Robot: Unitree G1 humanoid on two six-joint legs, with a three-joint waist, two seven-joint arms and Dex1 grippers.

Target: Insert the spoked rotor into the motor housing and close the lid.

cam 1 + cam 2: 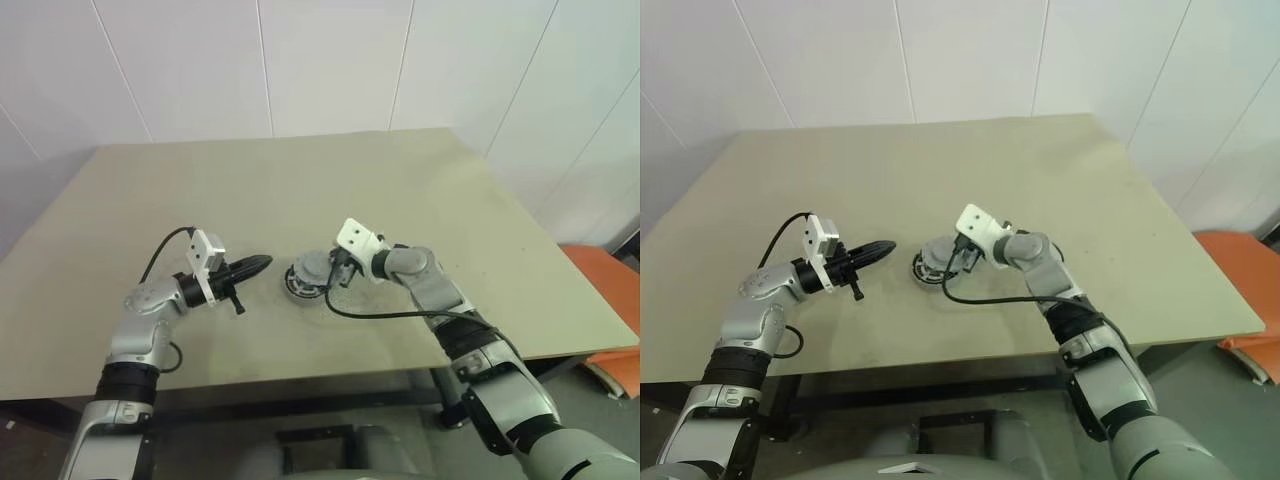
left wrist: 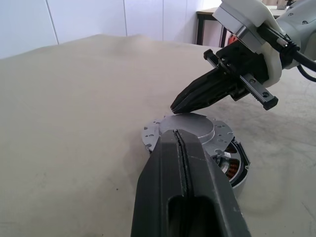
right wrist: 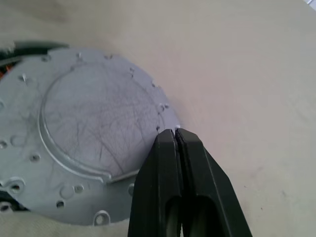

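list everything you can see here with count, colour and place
table: one, beige, fills the middle of the scene
lid: one, silvery-grey, lying off-centre on the motor housing
motor housing: one, grey, mid-table, partly uncovered beside the lid
spoked rotor: one, copper windings, showing inside the housing
orange object: one, on the floor off the table's right edge
left gripper: one, black, shut, just left of the housing
right gripper: one, black, shut, tips at the lid's rim

A beige table (image 1: 420,190) carries the motor housing (image 2: 232,170), its grey lid (image 3: 94,143) sitting askew on top
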